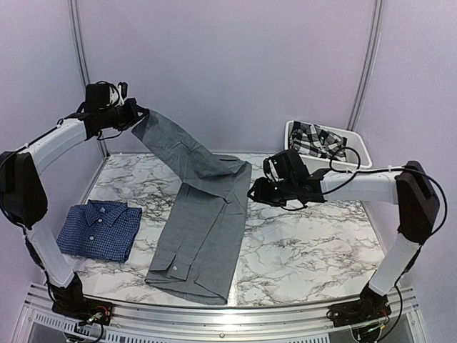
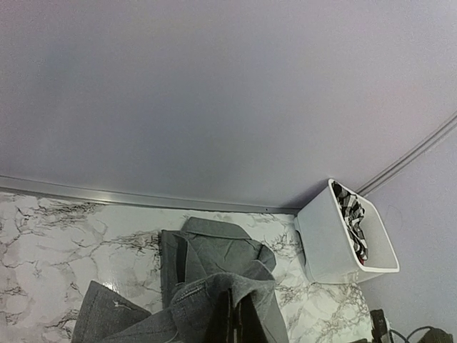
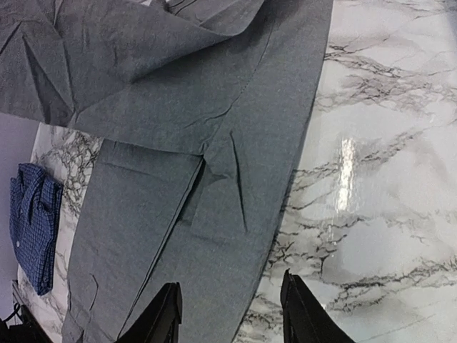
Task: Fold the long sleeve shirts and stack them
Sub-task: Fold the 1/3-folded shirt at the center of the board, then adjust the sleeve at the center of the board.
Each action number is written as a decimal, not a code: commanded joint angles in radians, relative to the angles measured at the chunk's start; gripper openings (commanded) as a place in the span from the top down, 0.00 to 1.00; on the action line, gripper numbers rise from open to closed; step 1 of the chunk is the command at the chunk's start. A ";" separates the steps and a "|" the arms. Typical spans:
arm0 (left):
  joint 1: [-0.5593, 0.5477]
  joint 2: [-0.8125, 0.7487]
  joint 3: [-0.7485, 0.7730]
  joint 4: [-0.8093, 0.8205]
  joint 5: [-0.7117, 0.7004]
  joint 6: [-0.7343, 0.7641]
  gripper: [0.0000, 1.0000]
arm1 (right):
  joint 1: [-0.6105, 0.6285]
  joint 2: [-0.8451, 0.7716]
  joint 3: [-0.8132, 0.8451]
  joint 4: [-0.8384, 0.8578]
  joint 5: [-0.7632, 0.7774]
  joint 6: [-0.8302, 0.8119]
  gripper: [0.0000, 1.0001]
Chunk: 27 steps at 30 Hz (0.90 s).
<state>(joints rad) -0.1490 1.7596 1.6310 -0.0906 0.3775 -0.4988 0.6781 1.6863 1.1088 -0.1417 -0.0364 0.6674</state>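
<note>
My right jaws (image 3: 232,314), nearest in the right wrist view, are spread apart and empty. They hover over the right-hand edge of the grey shirt (image 1: 200,236). The shirt lies flat on the marble tabletop (image 1: 307,243), its long axis running from near to far. My left jaws (image 1: 136,114) are clenched on its sleeve (image 1: 171,143), held high at the far left. The folded blue checked shirt (image 1: 100,229) rests at the near left.

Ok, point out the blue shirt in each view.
Top external: blue shirt lies folded at lower left, left of the grey shirt.
Left wrist: not in it.
Right wrist: at the left edge, below the middle.
Shared landmark: the grey shirt, seen in all three views.
</note>
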 commanded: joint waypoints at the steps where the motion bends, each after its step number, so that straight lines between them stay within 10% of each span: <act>1: -0.013 -0.056 -0.055 -0.005 0.095 0.013 1.00 | -0.063 0.106 0.113 0.074 -0.103 -0.055 0.58; 27: -0.422 -0.403 -0.696 -0.163 0.393 0.099 1.00 | -0.216 0.598 0.605 0.133 -0.368 -0.073 0.38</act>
<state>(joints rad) -0.5297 1.3491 0.9390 -0.2039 0.7227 -0.4332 0.4633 2.2463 1.6447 -0.0433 -0.3626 0.5781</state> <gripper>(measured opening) 0.008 0.617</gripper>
